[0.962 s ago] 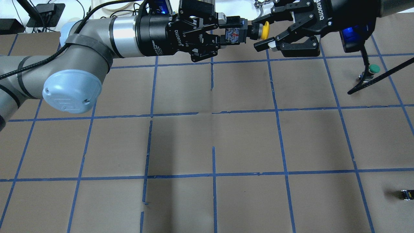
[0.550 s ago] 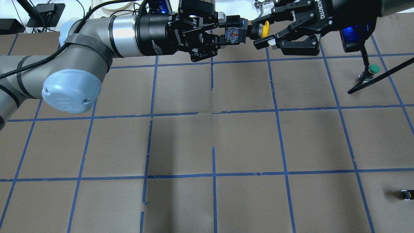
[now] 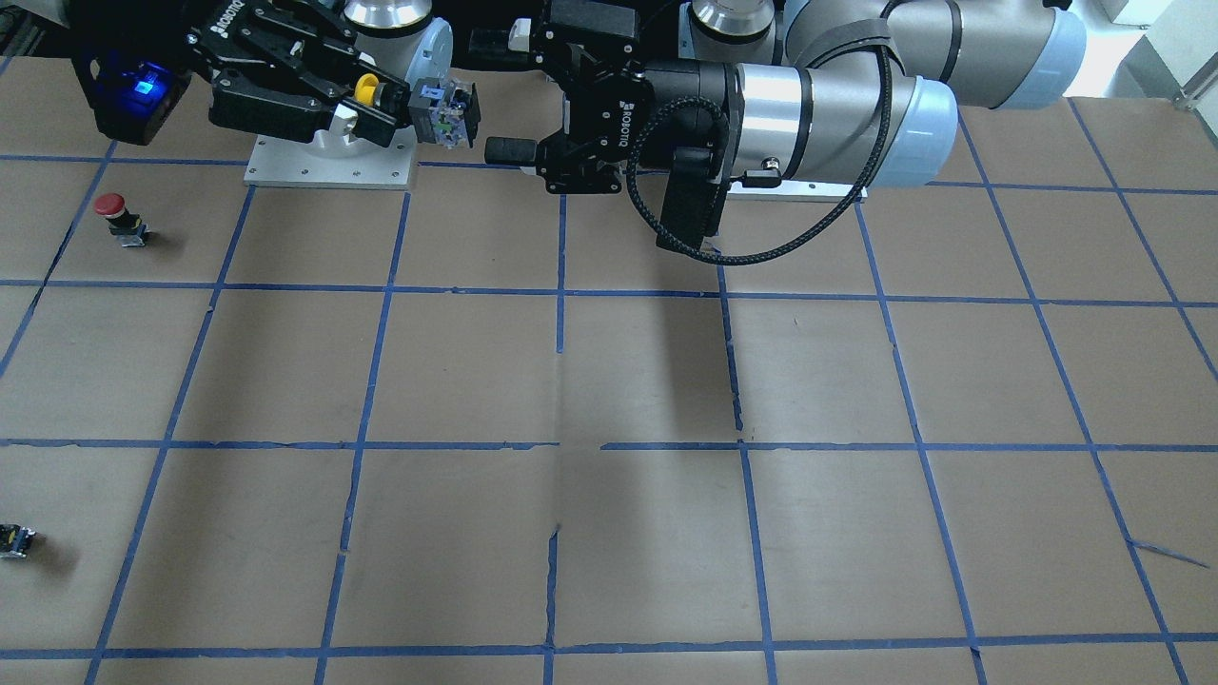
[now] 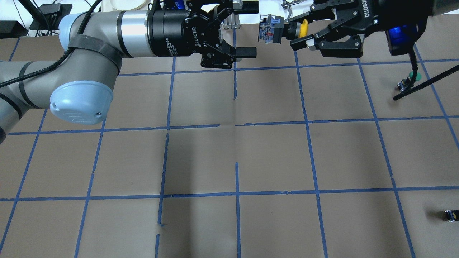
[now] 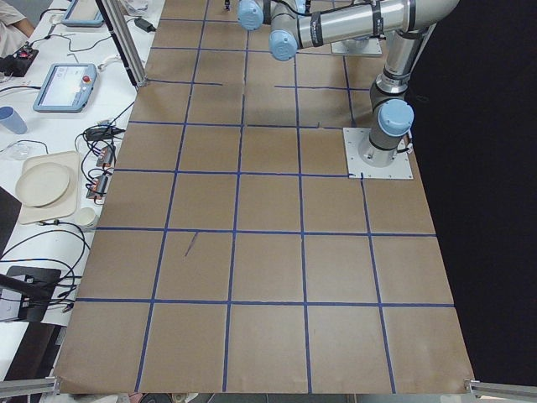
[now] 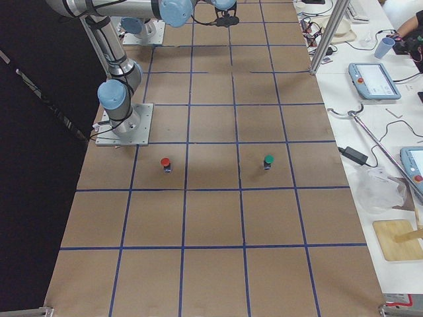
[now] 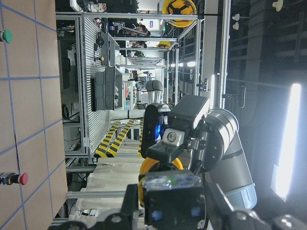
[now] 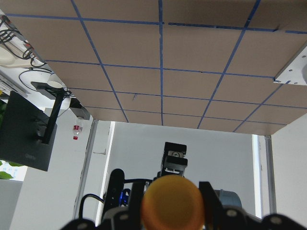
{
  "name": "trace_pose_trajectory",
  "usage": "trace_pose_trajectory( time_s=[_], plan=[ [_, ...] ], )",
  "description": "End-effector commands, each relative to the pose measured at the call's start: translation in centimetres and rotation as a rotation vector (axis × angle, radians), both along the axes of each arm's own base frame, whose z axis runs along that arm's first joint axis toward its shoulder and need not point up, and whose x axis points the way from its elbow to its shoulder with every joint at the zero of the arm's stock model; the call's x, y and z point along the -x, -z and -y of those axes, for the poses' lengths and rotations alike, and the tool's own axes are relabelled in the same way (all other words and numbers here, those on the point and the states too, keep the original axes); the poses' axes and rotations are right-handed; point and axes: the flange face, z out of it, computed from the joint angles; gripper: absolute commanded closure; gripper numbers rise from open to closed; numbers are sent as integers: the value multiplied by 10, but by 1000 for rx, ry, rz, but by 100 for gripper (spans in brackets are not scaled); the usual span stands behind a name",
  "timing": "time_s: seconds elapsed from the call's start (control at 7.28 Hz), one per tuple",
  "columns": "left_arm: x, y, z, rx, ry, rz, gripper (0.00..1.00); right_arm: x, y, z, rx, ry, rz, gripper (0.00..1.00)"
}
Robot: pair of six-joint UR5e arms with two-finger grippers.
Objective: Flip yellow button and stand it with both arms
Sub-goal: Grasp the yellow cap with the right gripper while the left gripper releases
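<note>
Overhead exterior: right gripper clamps yellow button, left gripper spread wide

One yellow button, one red button, one green button, two arms

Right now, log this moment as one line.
yellow button: mid-air, sideways | right gripper: shut on yellow button | left gripper: open, apart from it
</note>
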Motion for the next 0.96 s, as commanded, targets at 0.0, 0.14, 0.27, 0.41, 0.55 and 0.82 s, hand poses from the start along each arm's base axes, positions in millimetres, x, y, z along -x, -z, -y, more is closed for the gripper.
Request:
trace_pose_trajectory(
  time_s=[0.0,0.14,0.27,0.41,0.55,0.82],
  plan=[
    [-5,-14,15,-55,-32,65,1,40,-13,8,76,35,-99,91],
    [-6,-21,25,-30,-64,148,1,47,-11,6,136,-39,-214,91],
    [-9,-19,39,17,-122,314,1,58,3,-2,209,-210,-391,91],
    [-13,-18,51,38,-153,401,2,69,15,-9,254,-381,-527,91],
    [-16,-14,59,62,-192,521,2,80,25,-14,315,-567,-627,91],
    [-27,-5,52,67,-248,778,1,102,51,-22,428,-974,-755,93]
  ],
)
